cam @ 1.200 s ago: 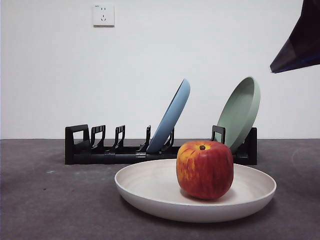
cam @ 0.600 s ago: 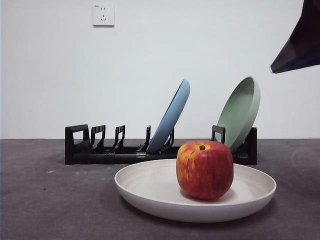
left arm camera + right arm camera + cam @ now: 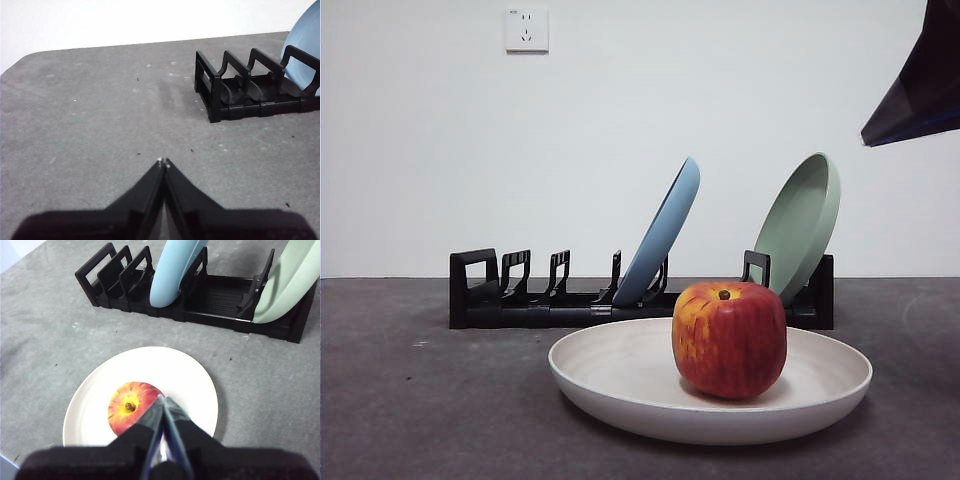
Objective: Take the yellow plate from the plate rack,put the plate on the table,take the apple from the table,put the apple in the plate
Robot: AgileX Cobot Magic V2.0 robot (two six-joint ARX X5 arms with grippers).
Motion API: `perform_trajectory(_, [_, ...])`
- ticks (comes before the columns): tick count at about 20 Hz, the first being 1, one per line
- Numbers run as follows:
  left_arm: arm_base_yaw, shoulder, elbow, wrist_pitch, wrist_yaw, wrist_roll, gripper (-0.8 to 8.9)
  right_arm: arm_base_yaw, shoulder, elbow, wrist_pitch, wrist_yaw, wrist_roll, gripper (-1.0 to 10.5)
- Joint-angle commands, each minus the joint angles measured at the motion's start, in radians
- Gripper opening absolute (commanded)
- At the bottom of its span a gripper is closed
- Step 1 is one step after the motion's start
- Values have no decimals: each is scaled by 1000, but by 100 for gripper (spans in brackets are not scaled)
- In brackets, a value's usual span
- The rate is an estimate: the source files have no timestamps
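Note:
The cream yellow plate lies flat on the table in front of the plate rack. The red and yellow apple sits upright in the plate, a little right of its middle. My right gripper hangs shut high above the apple and plate, holding nothing; it shows as a dark tip at the front view's top right corner. My left gripper is shut and empty over bare table, off the rack's empty end.
A light blue plate and a pale green plate lean in the rack's slots behind the cream plate. Several slots at the rack's left end stand empty. A wall socket sits on the white wall.

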Motion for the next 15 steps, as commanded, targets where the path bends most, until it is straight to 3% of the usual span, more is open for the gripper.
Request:
perform_trajectory(1, [3,-3,-14,2,-3,-17,-3,0,-2,-5,5,3,9,2])
perform_trajectory(12, [3,-3,-14,2,-3,-17,-3,0,-3,-5,2,3,9,2])
perform_trajectory(15, [3,-3,-14,2,-3,-17,-3,-21,-82,-5,-49,5,-12,2])
